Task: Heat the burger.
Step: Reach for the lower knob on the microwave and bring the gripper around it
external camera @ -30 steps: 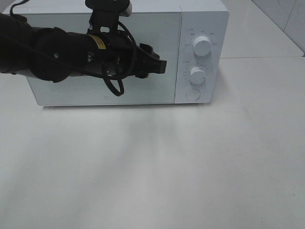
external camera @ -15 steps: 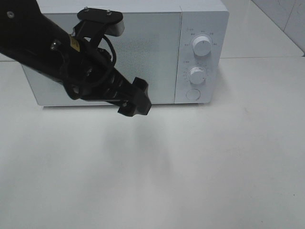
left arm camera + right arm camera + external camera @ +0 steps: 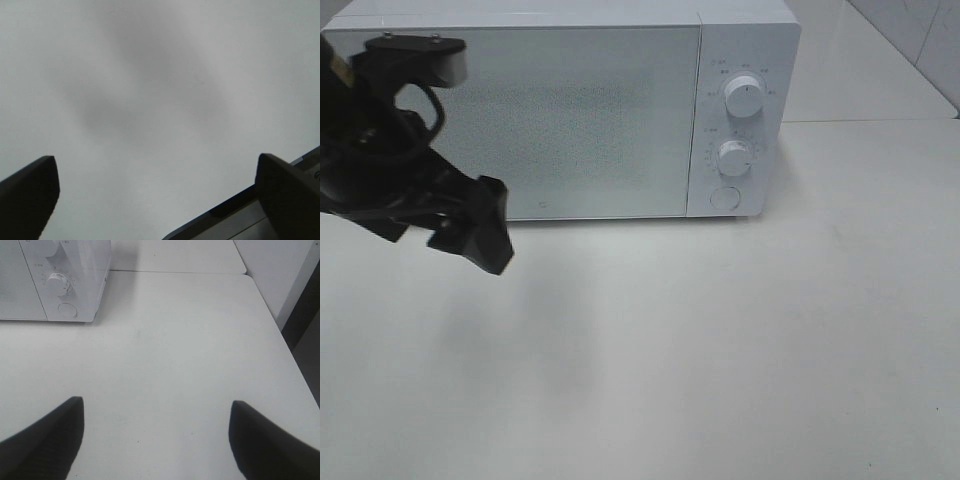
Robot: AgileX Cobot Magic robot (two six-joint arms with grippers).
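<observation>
White microwave, door shut, stands near left pincer.

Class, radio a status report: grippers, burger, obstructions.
Left gripper open, empty. Right gripper open, empty. Burger not in view; boxy white microwave closed. No obstruction seen.

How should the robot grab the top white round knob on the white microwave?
By its round rim, straight from the front. The top white round knob sticks out of the white microwave's front panel, so the open right gripper could probably close its fingers on opposite sides.
</observation>
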